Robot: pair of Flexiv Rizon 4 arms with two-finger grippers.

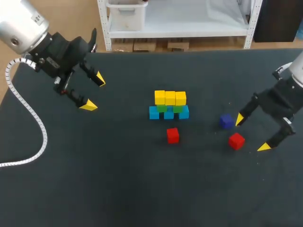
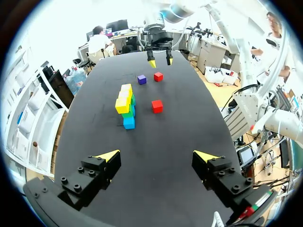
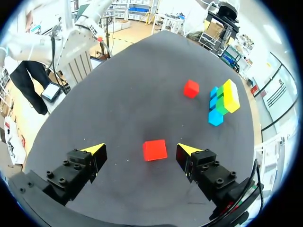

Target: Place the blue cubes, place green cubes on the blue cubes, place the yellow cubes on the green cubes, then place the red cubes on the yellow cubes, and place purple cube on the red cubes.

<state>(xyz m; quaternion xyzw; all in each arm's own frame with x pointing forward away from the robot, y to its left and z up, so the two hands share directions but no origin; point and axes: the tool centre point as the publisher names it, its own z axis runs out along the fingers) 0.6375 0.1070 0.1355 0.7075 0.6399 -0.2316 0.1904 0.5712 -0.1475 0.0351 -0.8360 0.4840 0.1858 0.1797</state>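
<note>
At the middle of the dark grey table, a row of bright blue cubes carries small green cubes, with three yellow cubes on top. One red cube sits near the front of that stack, apart from it. The right gripper hangs with its fingers spread wide to either side of the second red cube, neither tip touching it; the dark purple cube lies just beside. The left gripper hovers well away, fingers released, holding nothing.
</note>
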